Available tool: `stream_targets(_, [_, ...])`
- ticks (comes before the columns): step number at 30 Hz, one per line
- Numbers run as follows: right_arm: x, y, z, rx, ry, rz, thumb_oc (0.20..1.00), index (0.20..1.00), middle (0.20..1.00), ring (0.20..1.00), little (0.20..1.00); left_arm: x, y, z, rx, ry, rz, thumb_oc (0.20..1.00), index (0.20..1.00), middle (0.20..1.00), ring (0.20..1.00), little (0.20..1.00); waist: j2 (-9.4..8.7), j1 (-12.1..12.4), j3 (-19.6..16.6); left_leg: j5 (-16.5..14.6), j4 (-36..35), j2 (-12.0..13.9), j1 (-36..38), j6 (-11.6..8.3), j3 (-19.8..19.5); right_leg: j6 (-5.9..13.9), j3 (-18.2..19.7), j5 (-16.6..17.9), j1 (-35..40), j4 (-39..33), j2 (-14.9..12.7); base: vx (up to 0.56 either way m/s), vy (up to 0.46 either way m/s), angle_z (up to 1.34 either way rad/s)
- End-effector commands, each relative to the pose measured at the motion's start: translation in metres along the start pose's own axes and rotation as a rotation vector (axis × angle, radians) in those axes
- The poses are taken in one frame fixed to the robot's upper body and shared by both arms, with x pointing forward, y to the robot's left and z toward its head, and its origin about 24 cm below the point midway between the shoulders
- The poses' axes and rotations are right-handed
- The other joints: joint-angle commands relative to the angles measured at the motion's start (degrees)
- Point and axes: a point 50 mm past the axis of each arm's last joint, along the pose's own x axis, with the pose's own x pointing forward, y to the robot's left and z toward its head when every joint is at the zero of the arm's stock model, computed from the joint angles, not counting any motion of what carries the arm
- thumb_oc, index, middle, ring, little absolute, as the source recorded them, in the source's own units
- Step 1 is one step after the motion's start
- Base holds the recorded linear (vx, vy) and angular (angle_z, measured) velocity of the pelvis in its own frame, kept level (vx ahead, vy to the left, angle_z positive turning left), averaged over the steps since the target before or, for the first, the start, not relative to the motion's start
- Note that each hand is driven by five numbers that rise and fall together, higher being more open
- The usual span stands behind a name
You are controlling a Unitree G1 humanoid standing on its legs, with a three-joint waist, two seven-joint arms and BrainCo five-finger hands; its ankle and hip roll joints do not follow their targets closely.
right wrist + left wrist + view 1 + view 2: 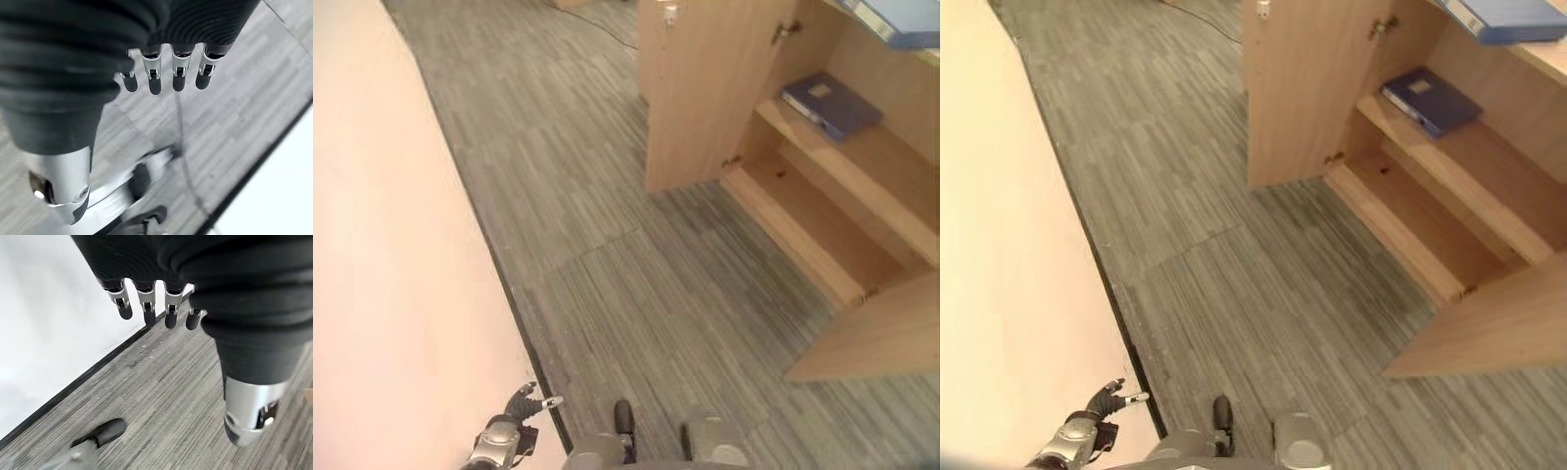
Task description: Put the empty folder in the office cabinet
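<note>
Folder flat on cabinet shelf

There was one wooden cabinet with two open doors and two shelves inside. Two blue folders were counted: one folder on the upper shelf, another folder on the cabinet's top
</note>
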Motion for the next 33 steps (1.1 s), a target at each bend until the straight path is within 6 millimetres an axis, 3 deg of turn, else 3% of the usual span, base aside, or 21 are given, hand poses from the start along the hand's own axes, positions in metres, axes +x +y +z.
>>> stream_targets(1, [0.000, -0.008, 0.017, 0.057, -0.072, -0.021, 1.000, 1.000, 1.000, 1.000, 1.000, 0.001, 0.005, 0.008, 0.046, -0.044, -0.002, 1.000, 1.000, 1.000, 1.000, 1.000, -0.42, -1.82, 0.53, 1.80, 1.14, 3.89, -1.73, -7.47, 6.14, 2.27, 0.84, 7.58, 6.38, -14.81, -1.92, 0.32, -0.012, 0.16])
stream_targets(6, [0.000, -0.002, 0.032, 0.016, -0.115, -0.012, 1.000, 1.000, 1.000, 1.000, 1.000, 0.001, -0.004, 0.008, 0.041, -0.048, -0.019, 1.000, 1.000, 1.000, 1.000, 1.000, -0.82, -3.62, 0.66, -2.67, 0.75, 2.96, 4.71, -7.44, 7.58, 3.22, -4.33, 14.03, 3.22, -24.33, -4.40, 0.33, -0.041, -0.10])
stream_targets(10, [0.000, -0.002, 0.037, -0.003, -0.123, -0.015, 1.000, 1.000, 1.000, 1.000, 1.000, 0.000, -0.004, 0.004, 0.026, -0.041, -0.016, 1.000, 1.000, 1.000, 1.000, 1.000, -0.54, -3.39, 0.85, -4.83, 1.18, 3.51, 7.34, -7.70, 8.67, 3.55, -6.39, 15.55, 1.17, -26.05, -6.12, 0.26, -0.083, -0.40])
stream_targets(11, [0.000, -0.003, 0.039, -0.015, -0.126, -0.018, 1.000, 1.000, 1.000, 1.000, 1.000, -0.001, -0.005, 0.000, 0.027, -0.030, -0.020, 1.000, 1.000, 1.000, 1.000, 1.000, -0.56, -3.53, 0.63, -6.78, 2.38, 3.88, 9.22, -8.18, 9.95, 3.54, -8.95, 16.38, 0.31, -26.32, -7.99, 0.21, -0.076, -0.45])
stream_targets(15, [0.000, -0.011, 0.036, -0.007, -0.119, -0.038, 1.000, 1.000, 1.000, 1.000, 1.000, -0.004, -0.012, -0.010, 0.043, 0.001, -0.047, 1.000, 1.000, 1.000, 1.000, 1.000, -0.64, -3.89, -1.40, -9.82, 6.13, 4.29, 11.39, -8.97, 11.75, 2.57, -10.40, 17.15, 3.43, -28.33, -8.27, 0.36, -0.117, -0.21])
stream_targets(16, [-0.001, -0.016, 0.036, -0.004, -0.115, -0.046, 1.000, 1.000, 1.000, 1.000, 1.000, -0.005, -0.015, -0.013, 0.042, 0.009, -0.055, 1.000, 1.000, 1.000, 1.000, 1.000, 0.15, -4.12, -1.47, -9.90, 7.93, 5.54, 12.10, -9.83, 12.36, 2.11, -9.78, 16.85, 4.43, -28.12, -7.33, 0.33, -0.163, -0.57])
stream_targets(17, [-0.001, -0.021, 0.035, 0.002, -0.110, -0.060, 1.000, 1.000, 1.000, 1.000, 1.000, -0.005, -0.017, -0.012, 0.036, 0.009, -0.059, 1.000, 1.000, 1.000, 1.000, 1.000, 1.15, -4.73, -1.50, -7.35, 12.25, 7.43, 11.70, -11.50, 12.11, 0.66, -8.44, 15.92, 5.54, -27.63, -5.70, 0.32, -0.169, -0.69])
stream_targets(18, [-0.001, -0.021, 0.035, 0.001, -0.111, -0.059, 1.000, 1.000, 1.000, 1.000, 1.000, -0.005, -0.017, -0.012, 0.036, 0.009, -0.058, 1.000, 1.000, 1.000, 1.000, 1.000, 0.93, -4.88, -1.67, -7.01, 12.13, 7.22, 11.44, -11.52, 11.95, 0.59, -8.51, 16.06, 5.33, -27.69, -5.94, 0.43, -0.226, -0.47])
stream_targets(19, [-0.002, -0.025, 0.040, 0.014, -0.123, -0.068, 1.000, 1.000, 1.000, 1.000, 1.000, -0.004, -0.020, -0.011, 0.019, 0.007, -0.059, 1.000, 1.000, 1.000, 1.000, 1.000, 2.38, -5.35, -1.73, -2.39, 17.59, 9.64, 10.97, -13.34, 11.53, -1.46, -6.99, 13.99, 7.07, -27.44, -3.24, 0.32, -0.179, -0.29])
stream_targets(20, [-0.002, -0.026, 0.043, 0.023, -0.131, -0.072, 1.000, 1.000, 1.000, 1.000, 1.000, -0.004, -0.020, -0.011, 0.012, 0.005, -0.057, 1.000, 1.000, 1.000, 1.000, 1.000, 2.47, -5.35, -1.59, 0.42, 21.39, 10.70, 9.85, -13.98, 11.19, -2.36, -6.63, 13.04, 8.11, -27.48, -2.67, 0.43, -0.267, -0.30])
stream_targets(21, [-0.003, -0.029, 0.048, 0.038, -0.149, -0.079, 1.000, 1.000, 1.000, 1.000, 1.000, -0.004, -0.019, -0.008, 0.005, -0.003, -0.055, 1.000, 1.000, 1.000, 1.000, 1.000, 1.99, -5.22, -0.98, 4.73, 28.08, 11.56, 7.27, -15.33, 10.24, -3.62, -6.06, 12.13, 9.46, -27.32, -2.31, 0.27, -0.227, -0.46])
stream_targets(23, [-0.004, -0.030, 0.062, 0.074, -0.200, -0.081, 1.000, 1.000, 1.000, 1.000, 1.000, -0.003, -0.017, -0.002, -0.007, -0.026, -0.046, 1.000, 1.000, 1.000, 1.000, 1.000, 0.48, -4.83, -0.19, 7.99, 37.19, 11.60, 3.90, -15.75, 8.48, -5.28, -4.36, 10.72, 11.36, -27.16, -2.30, 0.22, -0.181, -0.54])
stream_targets(26, [-0.006, -0.030, 0.077, 0.114, -0.252, -0.077, 1.000, 1.000, 1.000, 1.000, 1.000, -0.002, -0.015, 0.002, -0.020, -0.038, -0.028, 1.000, 1.000, 1.000, 1.000, 1.000, -1.28, -4.24, 0.20, 7.44, 41.59, 10.28, 0.86, -14.71, 7.70, -5.71, -1.91, 9.97, 12.63, -27.25, -2.88, 0.20, -0.102, -0.73])
stream_targets(28, [-0.008, -0.030, 0.091, 0.138, -0.306, -0.069, 1.000, 1.000, 1.000, 1.000, 1.000, -0.002, -0.016, 0.008, -0.033, -0.074, -0.033, 1.000, 1.000, 1.000, 1.000, 1.000, -2.23, -2.75, 0.08, 5.90, 40.93, 9.98, -3.86, -13.21, 7.21, -5.15, 1.91, 8.81, 15.60, -27.91, -3.40, 0.34, -0.013, -0.78])
stream_targets(29, [-0.008, -0.030, 0.090, 0.138, -0.306, -0.070, 1.000, 1.000, 1.000, 1.000, 1.000, -0.002, -0.016, 0.008, -0.032, -0.074, -0.033, 1.000, 1.000, 1.000, 1.000, 1.000, -2.08, -2.56, 0.20, 5.60, 41.19, 10.20, -3.75, -13.23, 7.34, -5.14, 2.05, 8.74, 15.71, -27.89, -3.21, 0.38, 0.106, -0.69])
stream_targets(33, [-0.015, -0.027, 0.113, 0.157, -0.429, -0.032, 1.000, 1.000, 1.000, 1.000, 1.000, -0.002, -0.015, 0.017, -0.019, -0.130, -0.037, 1.000, 1.000, 1.000, 1.000, 1.000, -0.88, -0.52, 0.48, 5.81, 20.86, 13.54, -6.40, -12.62, 4.39, -2.29, 5.93, 7.12, 19.47, -28.71, -3.85, 0.33, 0.198, -0.74])
